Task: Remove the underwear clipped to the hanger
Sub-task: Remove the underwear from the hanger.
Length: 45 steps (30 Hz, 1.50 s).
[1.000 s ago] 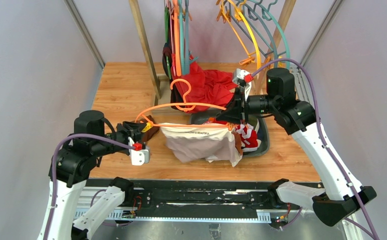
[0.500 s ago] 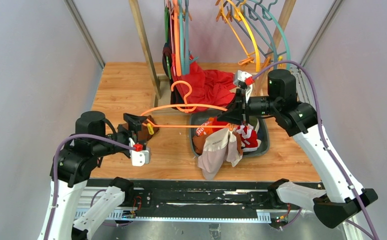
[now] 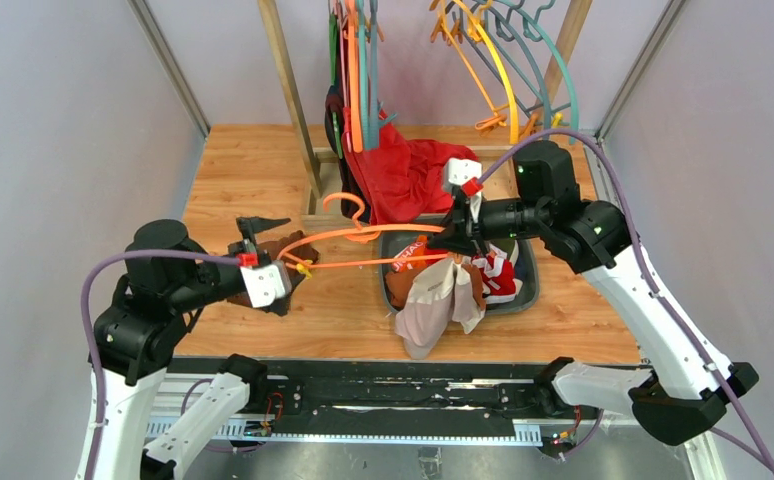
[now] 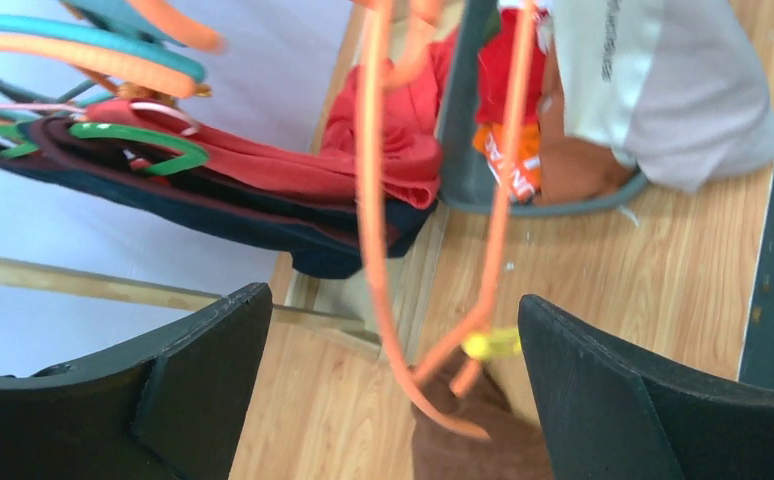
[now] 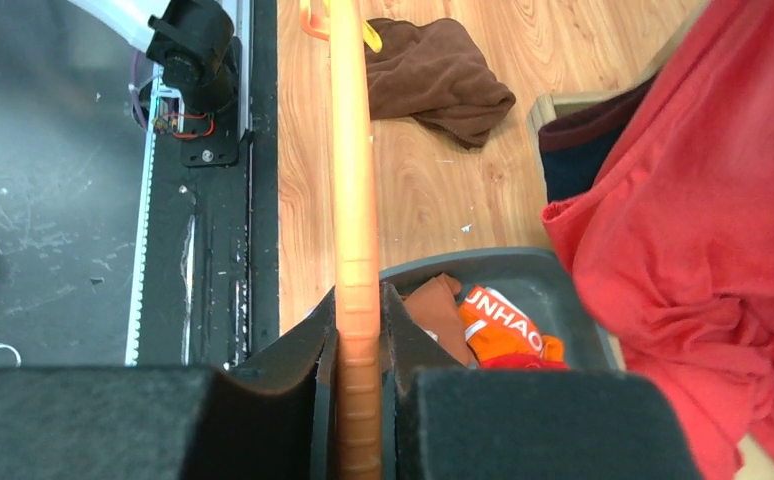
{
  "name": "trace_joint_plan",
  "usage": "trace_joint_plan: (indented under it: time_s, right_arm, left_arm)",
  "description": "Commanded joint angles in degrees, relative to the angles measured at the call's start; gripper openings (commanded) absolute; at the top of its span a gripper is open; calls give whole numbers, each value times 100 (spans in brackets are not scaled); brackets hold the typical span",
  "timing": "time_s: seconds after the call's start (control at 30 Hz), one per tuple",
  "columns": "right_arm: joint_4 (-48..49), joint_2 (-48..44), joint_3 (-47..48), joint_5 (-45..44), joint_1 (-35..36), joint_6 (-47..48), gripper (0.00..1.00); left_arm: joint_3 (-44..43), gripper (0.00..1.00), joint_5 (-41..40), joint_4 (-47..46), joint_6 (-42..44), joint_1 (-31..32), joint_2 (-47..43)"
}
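My right gripper [image 3: 441,240] [image 5: 358,330] is shut on the right end of the orange hanger [image 3: 363,232] [image 5: 353,150], which lies slanted above the table. The pale beige underwear [image 3: 433,300] [image 4: 663,90] hangs bunched from that end, over the front rim of the grey bin [image 3: 529,268]. The clip holding it is hidden. In the bin lie a red-and-white brief [image 3: 498,277] and a brown brief [image 3: 399,287] [image 5: 438,305]. My left gripper [image 3: 281,262] [image 4: 393,340] stands open around the hanger's left tip and its yellow clip [image 3: 304,268] [image 4: 493,343], touching neither.
A dark brown cloth [image 3: 288,250] [image 5: 438,75] lies on the wood under the left gripper. A large red cloth [image 3: 408,175] [image 5: 703,230] hangs from the rack of hangers [image 3: 358,60] at the back. A wooden post [image 3: 288,90] stands back left.
My left gripper has opened. The beige underwear's left side has come off the clip and it now hangs bunched at the right end. The hanger is in about the same place.
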<state>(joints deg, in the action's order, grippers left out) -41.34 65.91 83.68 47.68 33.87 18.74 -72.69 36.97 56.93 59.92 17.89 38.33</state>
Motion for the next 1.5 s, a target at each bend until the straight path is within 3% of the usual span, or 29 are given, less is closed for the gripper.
trace_joint_plan:
  time_s: [0.0, 0.13, 0.33, 0.53, 1.13, 1.33, 1.47]
  right_arm:
    - [-632, 149, 615, -617, 637, 903, 1]
    - [-684, 147, 646, -598, 778, 965, 1]
    - [-374, -61, 318, -486, 779, 859, 1]
    - [-230, -175, 210, -348, 779, 750, 1]
    - [3, -356, -70, -408, 761, 681, 1]
    - [42, -329, -80, -393, 749, 642, 0]
    - [65, -298, -95, -378, 739, 613, 1]
  left_arm:
    - [-77, 98, -132, -1298, -2047, 39, 29]
    - [-77, 100, -303, -1450, -2589, 39, 187]
    - [-4, 94, 114, -1012, -2590, 39, 353]
    - [52, 84, 659, -660, -2509, 35, 577]
    - [318, 56, 939, -410, -2163, 33, 657]
    - [378, 28, 895, -410, -2100, 39, 616]
    - [354, 3, 828, -405, -2037, 38, 591]
